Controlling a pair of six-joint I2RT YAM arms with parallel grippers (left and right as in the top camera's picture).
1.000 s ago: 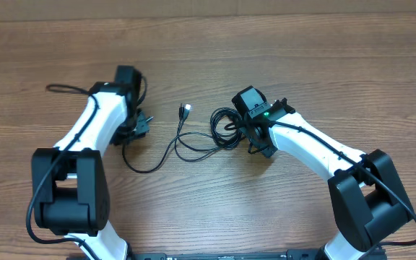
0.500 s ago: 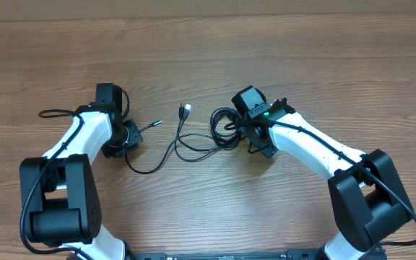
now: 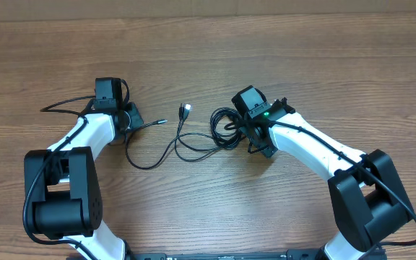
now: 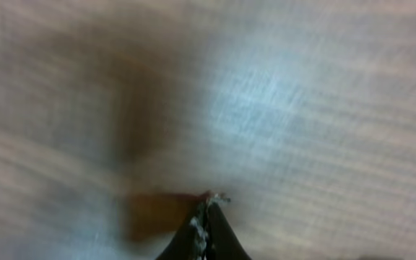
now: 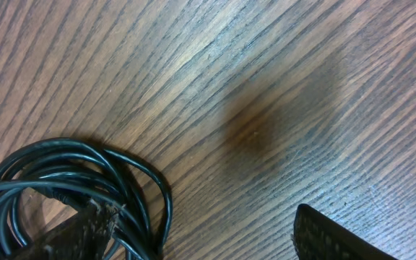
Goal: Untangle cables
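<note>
A coiled black cable (image 3: 226,127) lies at the table's middle and also shows in the right wrist view (image 5: 132,170). A loose black cable (image 3: 149,165) runs from a silver plug (image 3: 186,110) down through a loop to a small plug (image 3: 162,121). My right gripper (image 3: 256,141) (image 5: 202,217) is open, with one finger resting on the coil's edge and the other on bare wood. My left gripper (image 3: 128,120) (image 4: 208,198) is shut just left of the small plug. The blurred left wrist view shows no cable between its fingers.
The wooden table (image 3: 302,58) fills every view. The left arm's own thick black cable (image 3: 60,107) trails out to the left. Both arms' white links and black bases (image 3: 60,202) (image 3: 370,202) occupy the front corners.
My left gripper swung left and then back up toward the far side. The loose cable's small plug end came into view and slid right. The right arm and the coil have not moved.
</note>
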